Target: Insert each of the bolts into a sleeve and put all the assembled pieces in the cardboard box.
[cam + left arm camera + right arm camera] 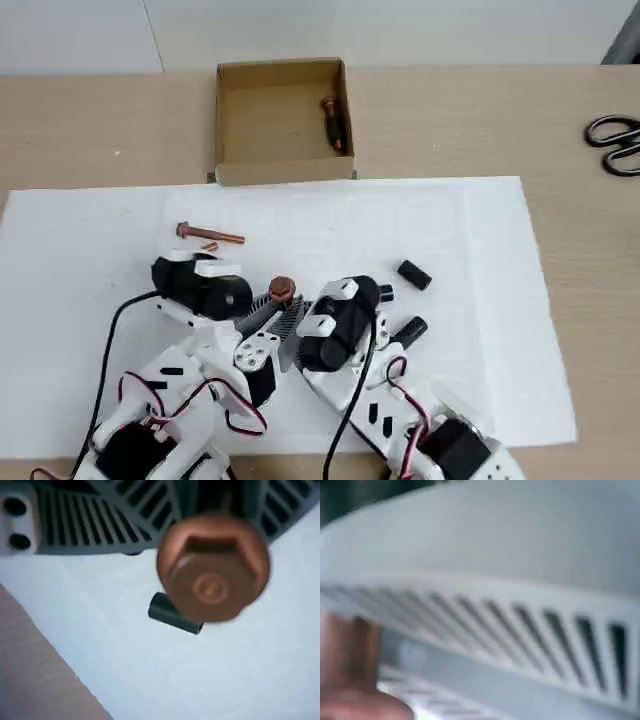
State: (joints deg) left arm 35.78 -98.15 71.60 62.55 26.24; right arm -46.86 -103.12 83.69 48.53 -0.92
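On the white paper sheet [80, 260] at left: two loose copper-coloured metal bolts [210, 235]. At centre: left tool [270, 306] clamped, seemingly, on a third copper hex-headed bolt [282, 290], nose to nose with the right tool [298, 320], grip impossible to tell. To the right: black cylindrical plastic sleeves [414, 274], well apart. Could slip free if pushed off-axis into a sleeve.
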